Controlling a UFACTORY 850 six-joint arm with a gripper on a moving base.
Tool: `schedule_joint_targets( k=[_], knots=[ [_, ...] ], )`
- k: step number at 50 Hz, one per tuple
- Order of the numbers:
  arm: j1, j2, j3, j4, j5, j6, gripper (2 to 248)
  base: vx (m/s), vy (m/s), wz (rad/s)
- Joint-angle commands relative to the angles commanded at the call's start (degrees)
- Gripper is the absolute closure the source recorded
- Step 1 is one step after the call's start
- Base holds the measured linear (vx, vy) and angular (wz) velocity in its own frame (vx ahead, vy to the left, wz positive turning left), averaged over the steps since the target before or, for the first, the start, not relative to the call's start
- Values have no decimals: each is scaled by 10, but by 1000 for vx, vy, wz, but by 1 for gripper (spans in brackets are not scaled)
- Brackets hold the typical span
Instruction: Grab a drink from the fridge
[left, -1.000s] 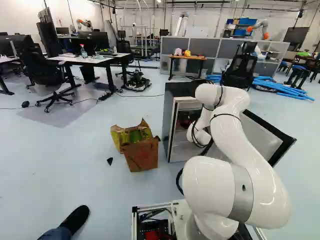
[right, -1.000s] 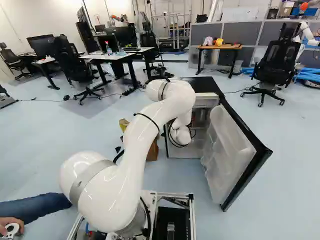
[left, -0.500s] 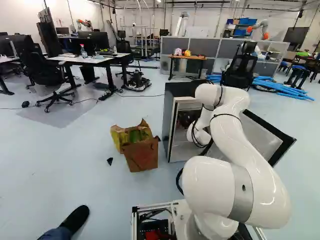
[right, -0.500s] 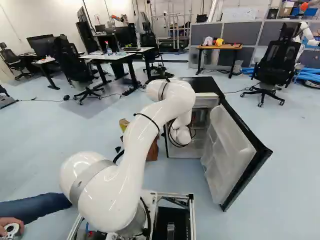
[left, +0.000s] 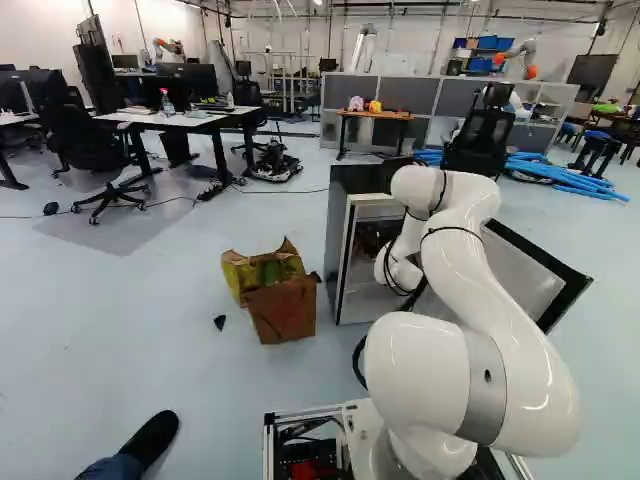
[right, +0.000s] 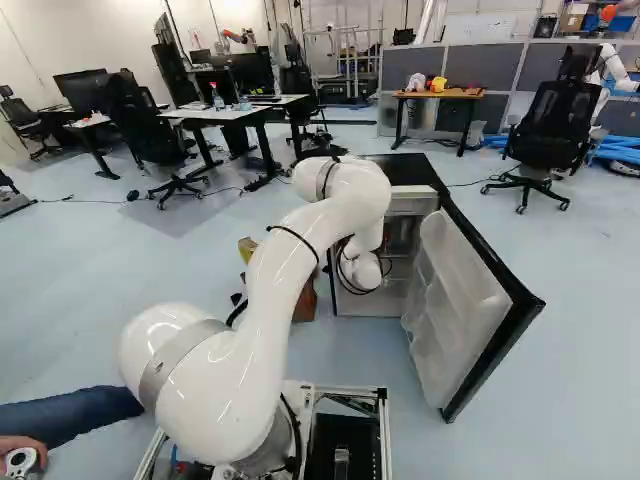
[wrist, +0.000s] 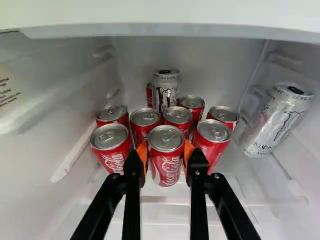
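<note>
Nothing has plainly moved since the earlier base views: the arm (left: 500, 340) holds its pose over its lowest joint, reaching into the fridge (right: 400, 170), and the fridge door (right: 465, 310) is as wide open as it was. In the wrist view the gripper (wrist: 165, 152) is closed on the nearest red can (wrist: 166, 162), an orange pad against either side. That can is upright, at the front of a cluster of red cans (wrist: 110, 150) inside the fridge, with a silver can (wrist: 166, 95) behind them and another silver can (wrist: 275, 120) leaning by the side wall. I judge the grasp is the step in hand; next calls for a slight lift, if the can is not already off the shelf, then a straight pull back, clear of the close neighbours
</note>
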Motion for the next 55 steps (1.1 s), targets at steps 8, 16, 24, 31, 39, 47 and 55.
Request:
schedule_joint_targets(
  k=[8,16,24,31,39,47,55],
  knots=[
    [-2,21,24,0,0,0,157,0,0,0],
    [-6,47,56,0,0,0,157,0,0,0],
    [-10,76,95,0,0,0,157,0,0,0],
    [-14,102,128,0,0,0,157,0,0,0],
    [-19,132,166,0,0,0,157,0,0,0],
    [-24,161,202,0,0,0,157,0,0,0],
    [-30,189,238,0,0,0,157,0,0,0]
  ],
)
